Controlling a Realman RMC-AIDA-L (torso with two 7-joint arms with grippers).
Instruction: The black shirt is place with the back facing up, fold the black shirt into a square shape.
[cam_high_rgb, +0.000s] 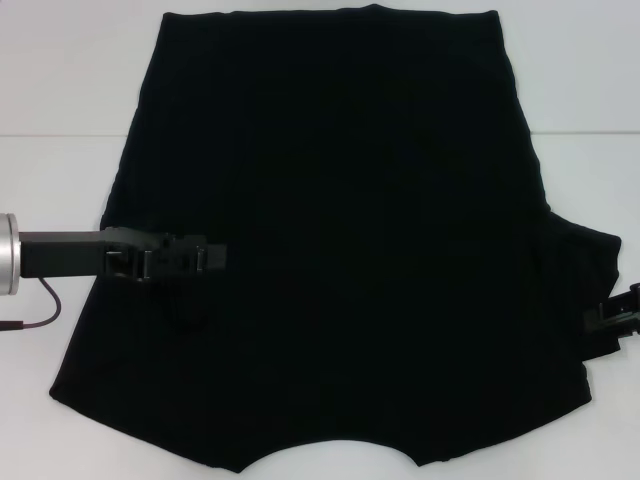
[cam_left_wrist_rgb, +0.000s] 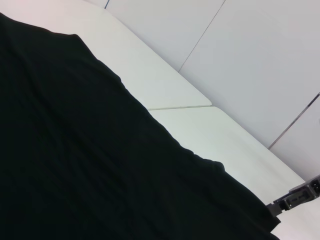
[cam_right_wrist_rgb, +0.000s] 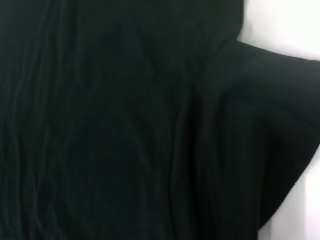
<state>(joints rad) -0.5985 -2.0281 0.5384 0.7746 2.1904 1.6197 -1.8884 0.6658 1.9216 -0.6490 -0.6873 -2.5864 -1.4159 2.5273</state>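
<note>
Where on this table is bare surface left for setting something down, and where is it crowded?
Bare white table shows beyond the black shirt at both far corners, and along its left and right edges. The left strip is partly taken by the left gripper reaching in over the shirt; the right gripper sits at the right sleeve. The middle and near edge are covered by cloth.

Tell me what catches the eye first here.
The black shirt dominates, spread plain side up over most of the white table. The left gripper reaches in over its left side, where no sleeve shows, while the right gripper sits at the sleeve sticking out on the right.
</note>
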